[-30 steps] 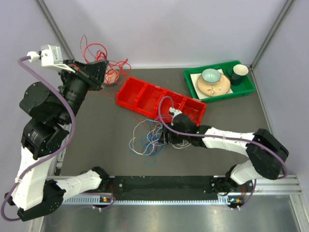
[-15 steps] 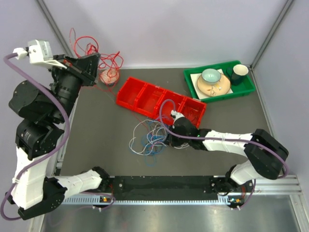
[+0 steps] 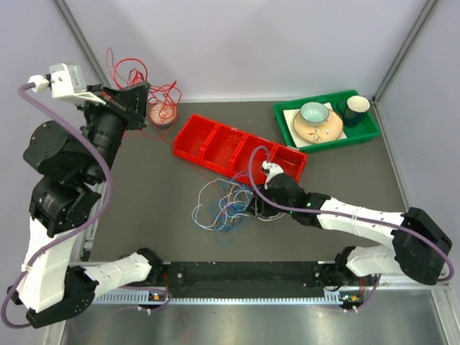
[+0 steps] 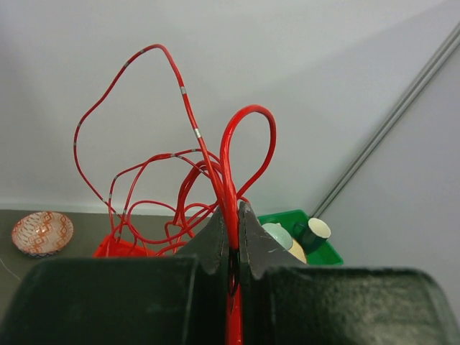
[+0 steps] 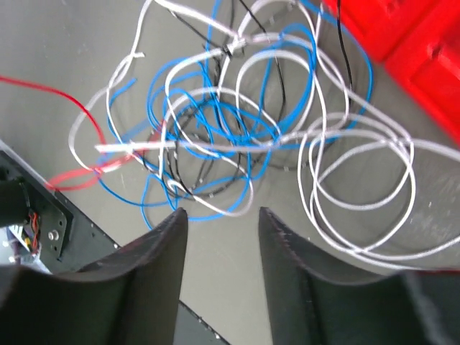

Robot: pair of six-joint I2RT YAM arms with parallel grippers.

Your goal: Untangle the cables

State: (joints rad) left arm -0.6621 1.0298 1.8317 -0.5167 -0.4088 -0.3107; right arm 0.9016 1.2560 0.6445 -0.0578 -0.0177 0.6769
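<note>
While its jaws are pressing together on a red cable [image 4: 249,108], the left gripper [image 4: 230,213] is holding that strand high above the far left corner of the table [image 3: 144,183]. Held this high, the red loops are springing up and outward against the back wall instead of lying in the pile. Lifting it this way is probably meant to draw the red wire clear of the others. More red wire is hanging down near the small patterned bowl [image 3: 161,113] sitting by that corner.

The right gripper [image 5: 219,215] is hovering low with its 2 fingers spread and nothing between them. It is sitting just at the right side of the main tangle [image 5: 230,122], which is lying on the middle of the table toward the near edge. White, blue and black cables are crossing each other there in many loops, and 1 red strand is running out of the heap; whether it is joining the lifted one, I cannot tell. Spread jaws beside the heap are suggesting a reach for another strand.

The red tray [image 3: 215,140] is sitting just behind the tangle, and the green tray [image 3: 280,123] with dishes is resting at the far right corner.
</note>
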